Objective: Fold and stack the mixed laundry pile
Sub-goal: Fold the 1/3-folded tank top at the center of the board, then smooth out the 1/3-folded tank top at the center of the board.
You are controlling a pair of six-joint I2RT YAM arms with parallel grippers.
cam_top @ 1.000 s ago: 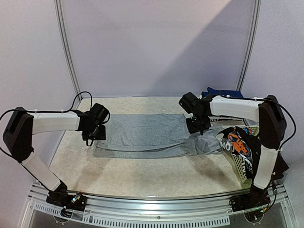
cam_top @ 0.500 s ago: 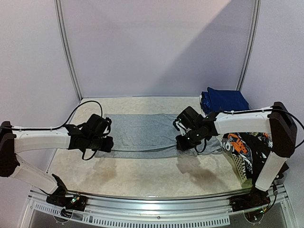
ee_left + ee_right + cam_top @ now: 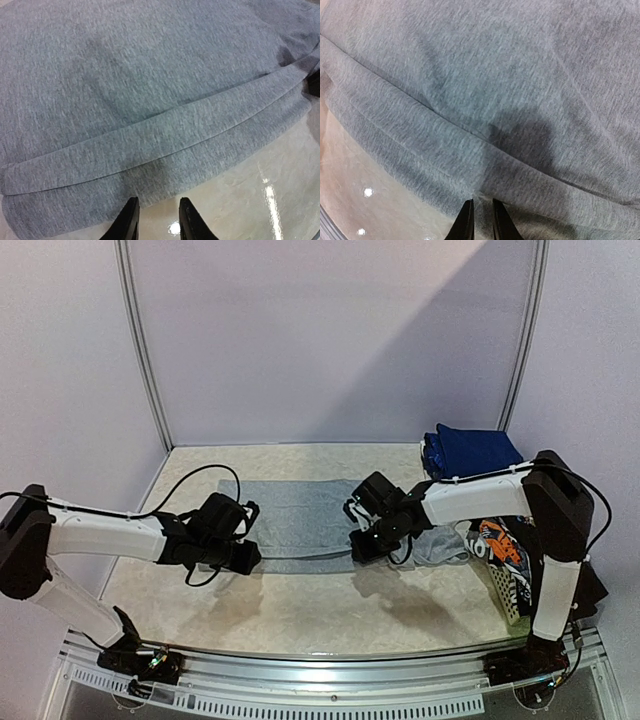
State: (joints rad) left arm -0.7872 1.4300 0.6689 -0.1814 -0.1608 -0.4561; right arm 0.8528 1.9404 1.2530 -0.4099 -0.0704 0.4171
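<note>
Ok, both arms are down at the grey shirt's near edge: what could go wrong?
1. The grey cloth shirt has a doubled near edge; jaws may catch only one layer.
2. The left jaws stand apart right at the hem, table showing between them: a thin bite could slip.
3. The shirt's right end lies bunched beside the white lattice basket and might drag or snag.

Beige table (image 3: 300,615): grey shirt (image 3: 300,512) spread flat mid-table; navy blue pieces (image 3: 478,450) stacked far right; white basket (image 3: 506,602) right edge.
</note>
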